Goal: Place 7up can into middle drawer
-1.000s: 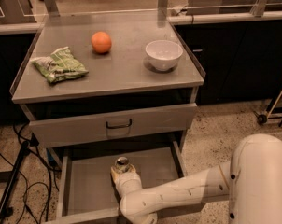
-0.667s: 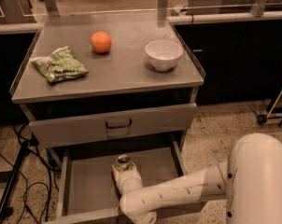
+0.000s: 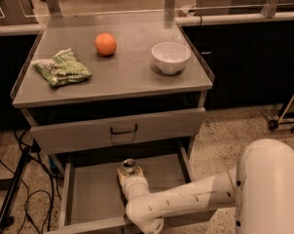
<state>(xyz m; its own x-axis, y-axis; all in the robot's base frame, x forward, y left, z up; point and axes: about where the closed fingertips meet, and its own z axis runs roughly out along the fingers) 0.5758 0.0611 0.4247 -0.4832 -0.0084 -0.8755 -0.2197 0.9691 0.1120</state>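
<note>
The middle drawer stands pulled open below the cabinet, its grey floor bare on the left. My gripper reaches down into it near the middle back, at the end of the cream arm. It is shut on the 7up can, which stands upright. Only the can's silver top shows above the fingers. I cannot tell whether the can touches the drawer floor.
The shut top drawer front with a black loop handle overhangs the open drawer. On the cabinet top lie a green snack bag, an orange and a white bowl. Cables lie on the floor at left.
The gripper with the can has shifted very slightly toward the back of the drawer. Nothing else has moved.
</note>
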